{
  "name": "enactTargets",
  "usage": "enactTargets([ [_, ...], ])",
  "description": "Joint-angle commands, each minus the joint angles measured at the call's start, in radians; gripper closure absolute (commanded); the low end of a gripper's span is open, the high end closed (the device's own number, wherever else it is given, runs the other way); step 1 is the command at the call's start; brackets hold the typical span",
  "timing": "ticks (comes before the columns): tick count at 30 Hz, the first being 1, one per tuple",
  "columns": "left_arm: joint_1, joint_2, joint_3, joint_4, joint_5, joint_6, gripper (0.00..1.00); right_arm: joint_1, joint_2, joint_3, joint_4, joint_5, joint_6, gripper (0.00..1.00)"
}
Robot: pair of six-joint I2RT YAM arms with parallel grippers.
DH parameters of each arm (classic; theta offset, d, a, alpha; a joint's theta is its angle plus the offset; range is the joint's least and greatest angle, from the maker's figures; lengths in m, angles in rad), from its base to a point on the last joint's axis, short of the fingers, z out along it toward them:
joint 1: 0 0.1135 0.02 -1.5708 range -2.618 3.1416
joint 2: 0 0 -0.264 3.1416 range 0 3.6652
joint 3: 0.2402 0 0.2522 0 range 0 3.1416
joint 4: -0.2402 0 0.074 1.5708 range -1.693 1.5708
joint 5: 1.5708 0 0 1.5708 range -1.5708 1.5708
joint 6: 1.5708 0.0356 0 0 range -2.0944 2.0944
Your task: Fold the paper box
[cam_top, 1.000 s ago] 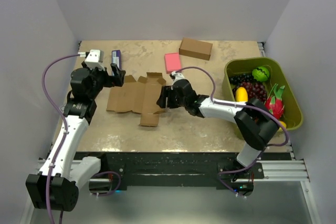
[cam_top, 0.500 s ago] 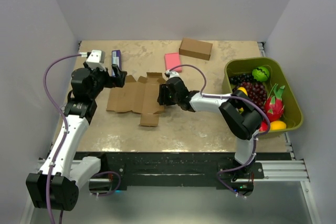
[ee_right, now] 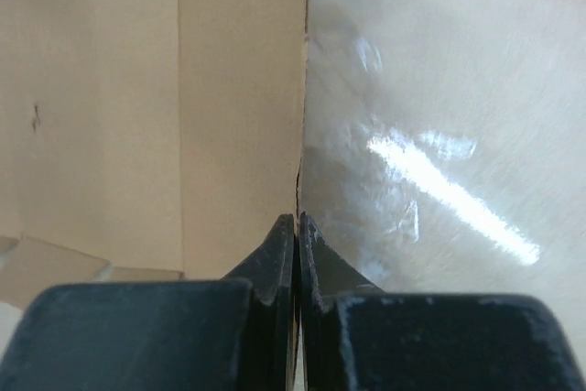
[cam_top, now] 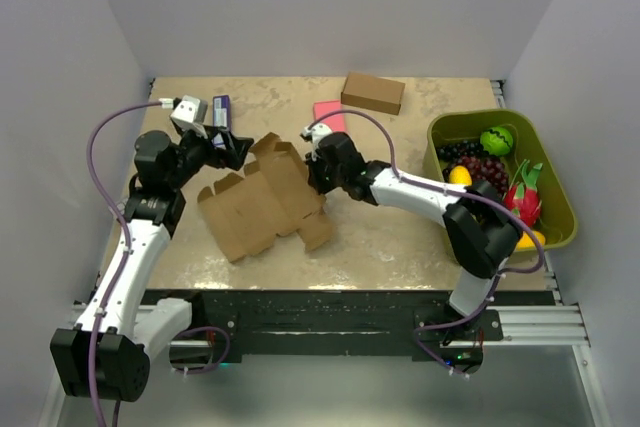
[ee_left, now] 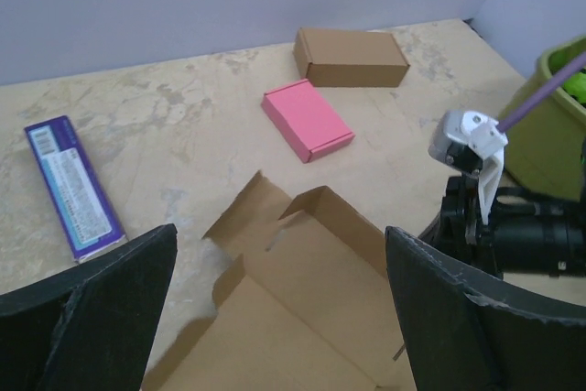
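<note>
- Top view: the paper box (cam_top: 262, 205) lies unfolded and askew on the table (cam_top: 400, 237), left of the middle, between the two arms.
- The left gripper (cam_top: 234, 150) hangs over the box's far left corner. The right gripper (cam_top: 316, 179) meets its far right edge.
- Beyond the paper box sit a pink block (cam_top: 328, 115), a ready-made brown box (cam_top: 373, 93) and a purple packet (cam_top: 221, 110). A green bin (cam_top: 480, 114) of fruit stands at the right.
- Left wrist view: the left gripper's fingers (ee_left: 92, 318) stand wide apart and grip nothing, with the cardboard spread below and between them.
- One flap on the far side is raised off the table, and the right gripper sits at the cardboard's right edge.
- Right wrist view: the right gripper's fingers (ee_right: 275, 258) are pinched together on the thin right edge of the cardboard. Bare table lies to the right of that edge.
</note>
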State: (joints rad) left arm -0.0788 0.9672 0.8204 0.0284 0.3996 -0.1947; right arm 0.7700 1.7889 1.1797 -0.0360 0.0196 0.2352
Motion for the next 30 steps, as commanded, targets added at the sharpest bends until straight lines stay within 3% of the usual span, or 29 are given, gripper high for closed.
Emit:
enactTargets([
  [1, 0.001, -0.010, -0.004, 0.105, 0.214, 0.034, 0.00, -0.003, -0.094, 0.164, -0.256, -0.128, -0.368, 1.00],
  [7, 0.001, -0.056, 0.006, 0.085, 0.288, 0.135, 0.00, -0.008, -0.095, 0.375, -0.568, -0.176, -0.529, 1.00],
  [12, 0.001, -0.085, 0.019, 0.001, 0.229, 0.259, 0.00, -0.018, -0.120, 0.465, -0.717, -0.196, -0.577, 1.00],
  [15, 0.002, -0.093, 0.026, -0.027, 0.180, 0.294, 0.00, -0.023, -0.161, 0.489, -0.757, -0.207, -0.593, 1.00],
  [30, 0.002, -0.062, 0.034, -0.087, 0.321, 0.304, 0.00, -0.026, -0.359, 0.486, -0.815, -0.245, -0.605, 1.00],
])
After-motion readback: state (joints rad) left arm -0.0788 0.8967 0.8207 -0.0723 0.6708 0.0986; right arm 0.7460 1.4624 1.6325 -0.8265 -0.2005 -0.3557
